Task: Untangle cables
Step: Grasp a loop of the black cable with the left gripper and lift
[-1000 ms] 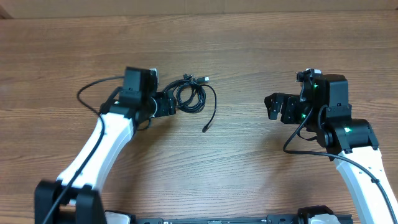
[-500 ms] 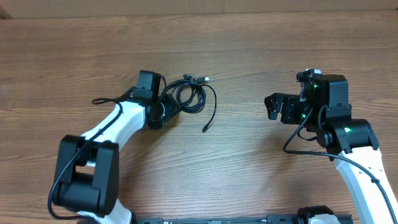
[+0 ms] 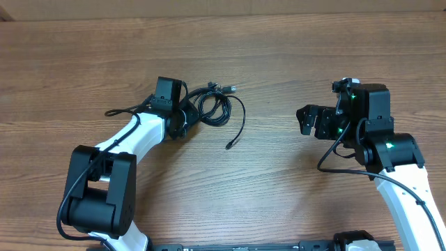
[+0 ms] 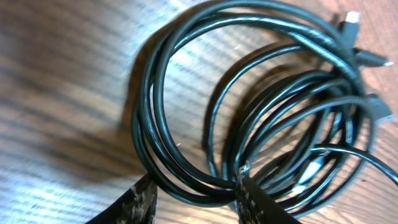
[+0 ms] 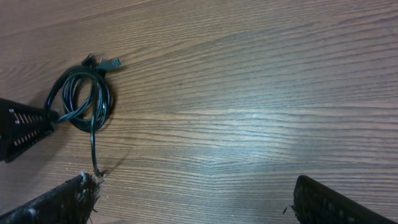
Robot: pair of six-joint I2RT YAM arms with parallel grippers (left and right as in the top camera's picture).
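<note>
The cables (image 3: 212,108) are thin black cords wound into one coil on the wooden table, left of centre. Silvery plugs (image 3: 230,88) stick out at the coil's far side, and one loose end (image 3: 229,144) trails toward me. My left gripper (image 3: 187,115) is at the coil's left edge. In the left wrist view its fingers (image 4: 196,186) are open and straddle a few strands of the coil (image 4: 149,124). My right gripper (image 3: 306,120) is open and empty, well to the right of the coil. The right wrist view shows the coil (image 5: 94,93) far off at the left.
The wooden table (image 3: 279,56) runs across the whole view. A thicker black wire (image 3: 115,111) loops out from the left arm. The left gripper's body (image 5: 25,124) shows in the right wrist view beside the coil.
My left arm has swung and turned, bringing its gripper onto the coil's left edge. The coil has shifted slightly to the right. The right arm has not moved.
</note>
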